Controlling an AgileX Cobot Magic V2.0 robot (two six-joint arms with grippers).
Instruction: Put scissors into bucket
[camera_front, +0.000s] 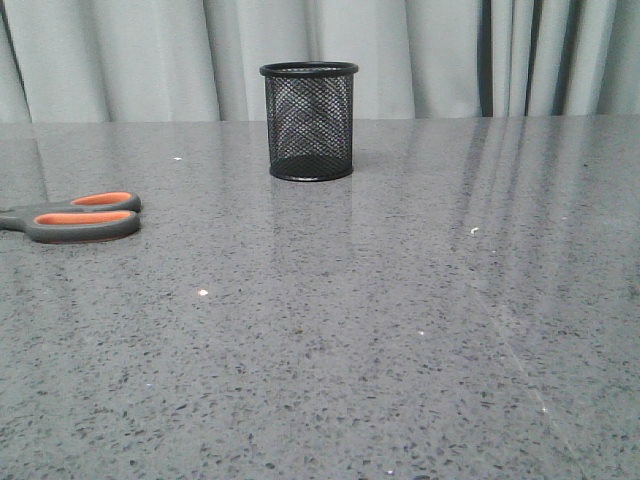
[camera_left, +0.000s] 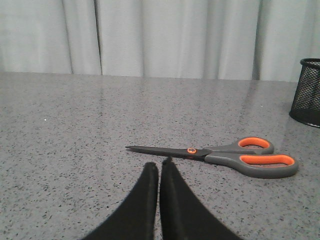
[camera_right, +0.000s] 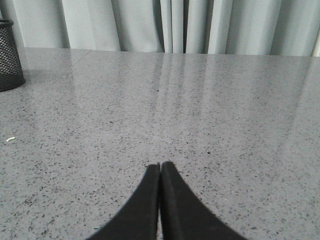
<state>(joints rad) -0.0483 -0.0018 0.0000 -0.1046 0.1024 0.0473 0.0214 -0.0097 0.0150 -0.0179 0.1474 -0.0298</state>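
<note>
1. Front view. Grey speckled table (camera_front: 400, 330) is running back to pale curtains (camera_front: 120, 60). Bucket (camera_front: 309, 121) is standing upright near the far edge, serving as landmark. Scissors (camera_front: 78, 216) are lying flat on the table, well apart from the bucket, nearer the camera and out toward the robot's left. Only the orange-lined handles are showing; the blades are being cut off by the frame edge. Neither arm is appearing here.

2. Left wrist view. Left gripper (camera_left: 160, 165) is hovering just short of the scissors (camera_left: 225, 156), fingers pressed together, holding nothing. Whole tool is visible: blades closed, tip pointing away from the bucket (camera_left: 306, 92), handles lying toward it. Judgement: the reach is the step in hand. Jaws are needing to part first, then straddle the blades close to the pivot, where the tool looks slim and balanced. Flat metal on a hard top is offering little to get under, so the fingertips should be coming down almost onto the table. Bucket is partly cropped here.

3. Right wrist view. Right gripper (camera_right: 160, 166) is sitting over bare table, fingers together, empty. Bucket (camera_right: 10, 55) is showing only as a sliver well off from the fingertips; scissors are out of sight. Bucket interior is not showing clearly in any view.
</note>
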